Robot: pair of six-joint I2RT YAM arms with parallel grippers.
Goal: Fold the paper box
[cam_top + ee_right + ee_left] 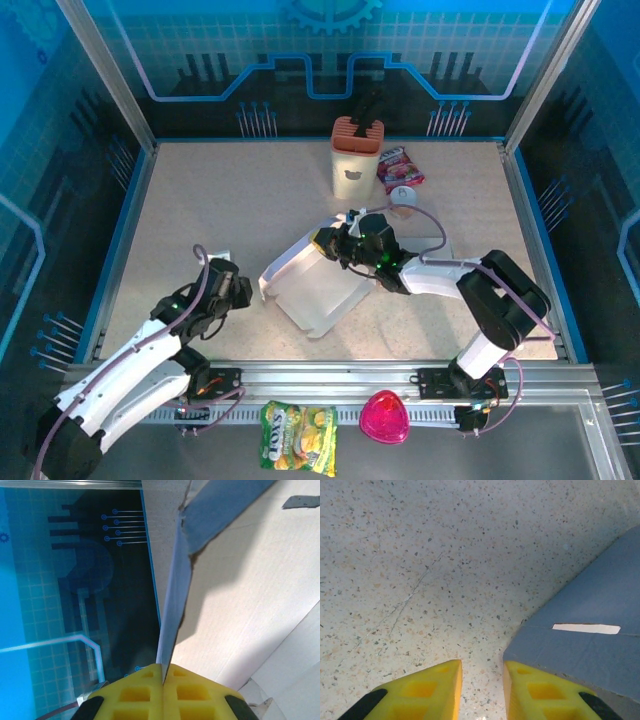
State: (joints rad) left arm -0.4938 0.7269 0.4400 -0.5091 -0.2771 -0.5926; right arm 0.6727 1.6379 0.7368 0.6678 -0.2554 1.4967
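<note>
White card, the paper box (320,300) lay partly opened near the middle of the tabletop (200,200), one wall raised at its 11 o'clock side. We saw the right hand (338,245) at the box's 1 o'clock edge, clenched on a thin flap (172,610) standing edge-on between its pads. The left hand (233,286) sat low at the box's 9 o'clock, released, its yellow fingers (430,687) slightly apart over bare tabletop, the box's edge just beside the right finger.

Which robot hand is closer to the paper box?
Right. The right gripper pinches a flap of the paper box; the left gripper sits just beside its edge, not holding it.
</note>
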